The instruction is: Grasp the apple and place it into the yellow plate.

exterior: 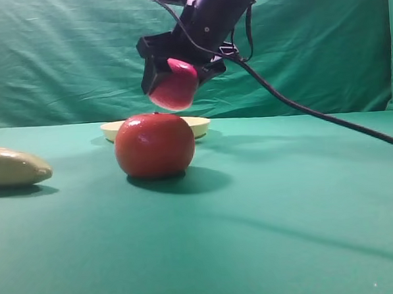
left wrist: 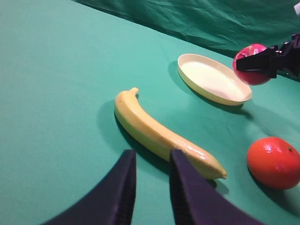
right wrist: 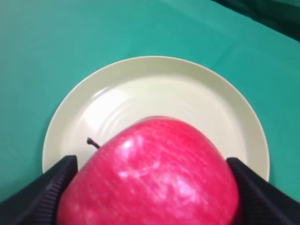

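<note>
My right gripper (exterior: 173, 82) is shut on the crimson apple (exterior: 175, 85) and holds it in the air above the pale yellow plate (exterior: 201, 126). In the right wrist view the apple (right wrist: 154, 176) fills the lower frame between the black fingers (right wrist: 40, 194), directly over the plate (right wrist: 154, 93). In the left wrist view the apple (left wrist: 253, 63) hangs just past the plate's far end (left wrist: 213, 79). My left gripper (left wrist: 150, 187) hovers near the table, its two fingers a narrow gap apart, holding nothing.
An orange-red round fruit (exterior: 155, 144) stands in front of the plate and also shows in the left wrist view (left wrist: 274, 161). A yellow banana (left wrist: 161, 133) lies left of it, at the left edge in the high view (exterior: 13, 167). A black cable (exterior: 327, 117) trails right.
</note>
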`<control>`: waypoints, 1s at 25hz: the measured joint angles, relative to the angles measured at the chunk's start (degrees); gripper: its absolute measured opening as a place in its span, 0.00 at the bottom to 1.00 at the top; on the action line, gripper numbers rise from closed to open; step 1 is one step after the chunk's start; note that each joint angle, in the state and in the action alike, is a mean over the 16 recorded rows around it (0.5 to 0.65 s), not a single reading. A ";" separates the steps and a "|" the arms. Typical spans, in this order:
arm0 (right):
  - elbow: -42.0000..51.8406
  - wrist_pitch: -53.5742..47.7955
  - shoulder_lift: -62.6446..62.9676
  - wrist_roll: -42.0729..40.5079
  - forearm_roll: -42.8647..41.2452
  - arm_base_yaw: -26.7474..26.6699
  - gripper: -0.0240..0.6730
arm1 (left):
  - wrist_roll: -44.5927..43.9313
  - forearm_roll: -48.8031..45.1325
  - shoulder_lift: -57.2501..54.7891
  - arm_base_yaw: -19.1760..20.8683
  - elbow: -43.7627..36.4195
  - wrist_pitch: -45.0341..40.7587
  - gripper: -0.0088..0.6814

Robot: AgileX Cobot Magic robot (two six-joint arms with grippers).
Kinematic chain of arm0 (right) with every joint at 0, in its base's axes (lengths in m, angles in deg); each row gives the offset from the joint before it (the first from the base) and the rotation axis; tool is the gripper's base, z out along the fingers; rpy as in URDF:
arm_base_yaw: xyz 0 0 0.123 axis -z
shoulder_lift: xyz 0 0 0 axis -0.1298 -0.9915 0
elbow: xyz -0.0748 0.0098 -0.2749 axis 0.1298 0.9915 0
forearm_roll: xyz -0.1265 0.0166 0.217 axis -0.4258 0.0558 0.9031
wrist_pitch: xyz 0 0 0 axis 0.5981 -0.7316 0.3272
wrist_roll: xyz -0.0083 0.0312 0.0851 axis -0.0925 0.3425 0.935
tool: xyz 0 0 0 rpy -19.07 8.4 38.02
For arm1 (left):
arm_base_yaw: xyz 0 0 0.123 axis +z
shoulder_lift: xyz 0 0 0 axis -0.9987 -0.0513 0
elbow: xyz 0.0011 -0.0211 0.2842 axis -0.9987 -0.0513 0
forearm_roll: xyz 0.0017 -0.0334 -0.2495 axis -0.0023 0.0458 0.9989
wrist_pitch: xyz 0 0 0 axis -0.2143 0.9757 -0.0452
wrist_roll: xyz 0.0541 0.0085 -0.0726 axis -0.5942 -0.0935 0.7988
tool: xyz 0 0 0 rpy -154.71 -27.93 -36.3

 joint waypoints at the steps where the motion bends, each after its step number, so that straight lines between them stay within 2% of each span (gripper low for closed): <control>1: 0.00 0.06 -0.01 -0.07 0.02 0.00 0.88 | 0.00 0.00 0.00 0.00 0.00 0.00 0.24; 7: 0.00 -0.32 1.54 -0.19 -1.00 0.02 0.93 | 0.00 0.00 0.00 0.00 0.00 0.00 0.24; 11: 0.00 -2.70 4.69 -0.19 -2.44 0.36 0.88 | 0.00 0.00 0.00 0.00 0.00 0.00 0.24; 14: 0.00 -6.14 8.30 -0.06 -3.60 1.01 0.76 | 0.00 0.00 0.00 0.00 0.00 0.00 0.24; 18: 0.00 -12.59 14.54 1.52 -5.28 2.52 0.53 | 0.00 0.00 0.00 0.00 0.00 0.00 0.24; 25: 0.63 -24.69 27.17 9.90 -10.95 6.04 0.16 | 0.00 0.00 0.00 0.00 0.00 0.00 0.24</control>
